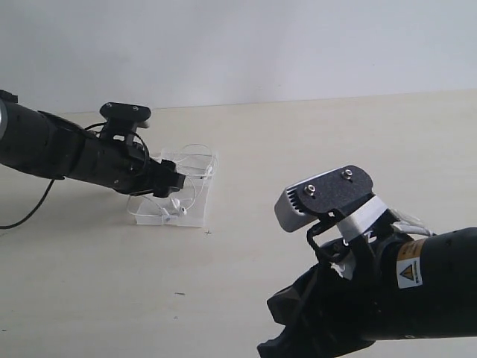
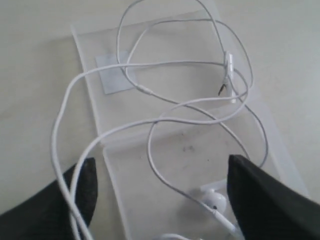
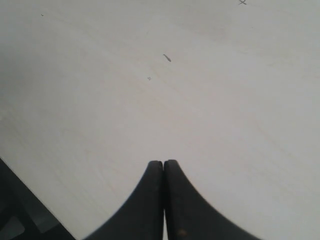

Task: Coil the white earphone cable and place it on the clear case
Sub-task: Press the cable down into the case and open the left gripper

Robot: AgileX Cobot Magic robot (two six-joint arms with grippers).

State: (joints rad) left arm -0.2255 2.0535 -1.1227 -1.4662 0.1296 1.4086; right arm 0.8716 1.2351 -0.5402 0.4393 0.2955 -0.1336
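Observation:
The clear case (image 2: 170, 45) lies flat on the table, with a small white patch (image 2: 115, 72) near one end. The white earphone cable (image 2: 165, 120) rests on it in loose, overlapping loops, with the inline remote (image 2: 229, 65) and an earbud (image 2: 212, 200) also on the case. One loop (image 2: 56, 140) spills off the case's long edge onto the table. My left gripper (image 2: 162, 175) hovers over the case, open, its fingers (image 2: 85, 185) spread wide with nothing clamped; one strand runs beside a finger. In the exterior view it (image 1: 175, 181) is at the case (image 1: 195, 212). My right gripper (image 3: 163, 162) is shut and empty.
The pale wooden table (image 1: 298, 149) extends around the case. The right arm (image 1: 387, 291) fills the lower right of the exterior view, far from the case. A black supply cable (image 1: 37, 205) trails from the left arm across the table at the left.

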